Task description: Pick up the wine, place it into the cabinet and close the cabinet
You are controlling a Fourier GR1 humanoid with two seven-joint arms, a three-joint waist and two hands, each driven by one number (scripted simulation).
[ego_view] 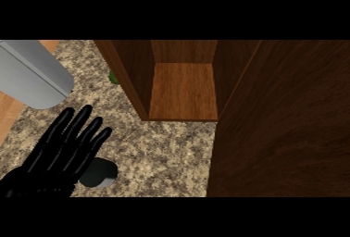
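Note:
The wine bottle [103, 173] is seen from above as a dark round shape with a grey patch, standing on the speckled counter [164, 152]. My left hand [63, 150] is at the lower left, open with straight fingers pointing up. Its side is right beside the bottle and hides the bottle's left part. The wooden cabinet [183, 90] stands open ahead, its lit shelf bare. Its dark door [280, 120] is swung out and fills the right side of the view. My right hand does not show.
A large grey rounded cylinder [31, 71] reaches in from the top left. A small green thing [113, 77] peeks out behind the cabinet's left wall. A strip of light wood [8, 113] runs along the counter's left edge.

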